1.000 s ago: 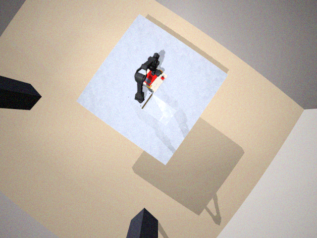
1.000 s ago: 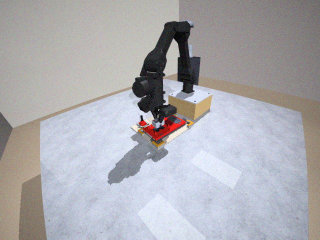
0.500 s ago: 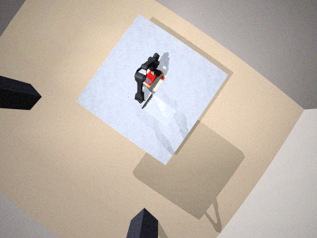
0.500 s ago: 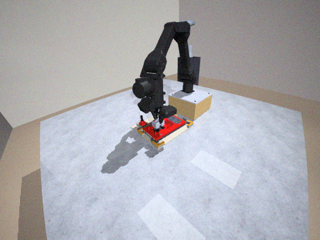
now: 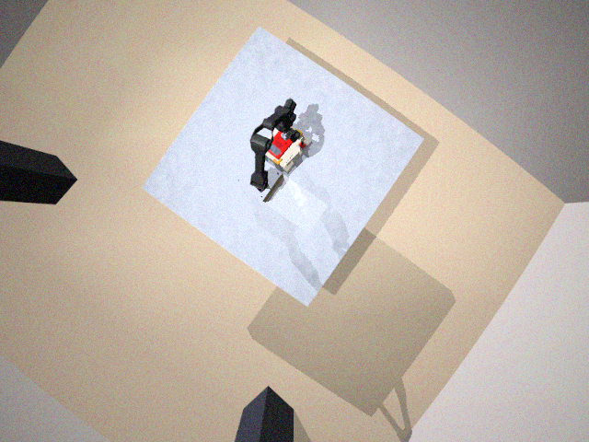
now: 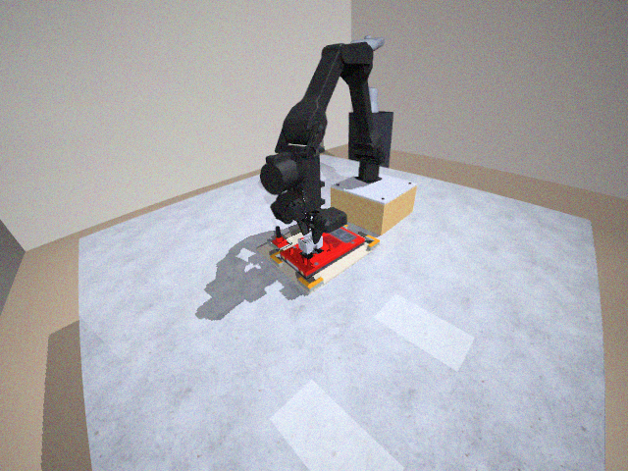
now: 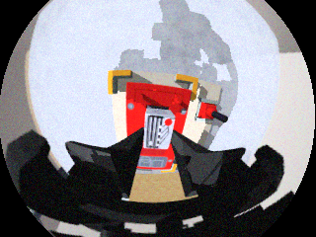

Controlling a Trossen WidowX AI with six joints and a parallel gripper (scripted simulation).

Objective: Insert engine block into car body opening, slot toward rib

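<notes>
The red car body (image 5: 283,143) (image 6: 332,253) (image 7: 132,118) lies flat in a cream holder with orange corners. The grey engine block (image 6: 305,245) (image 7: 154,130), with slots and a red dot on its face, is upright at the opening in the car body. Its upper part stands above the red surface in the exterior view. My gripper (image 6: 311,237) (image 7: 157,131) points down and is shut on the engine block, one finger on each side. The block's lower end and the rib are hidden or too small to make out, so how deep it sits cannot be told.
The holder's orange corners (image 6: 310,282) (image 7: 118,75) surround the car body. A small red piece with a black peg (image 6: 278,235) (image 7: 217,115) stands beside it. The wooden box (image 6: 357,210) at the arm's base is behind. The arm casts a shadow on the pale table (image 5: 228,119) (image 6: 202,380).
</notes>
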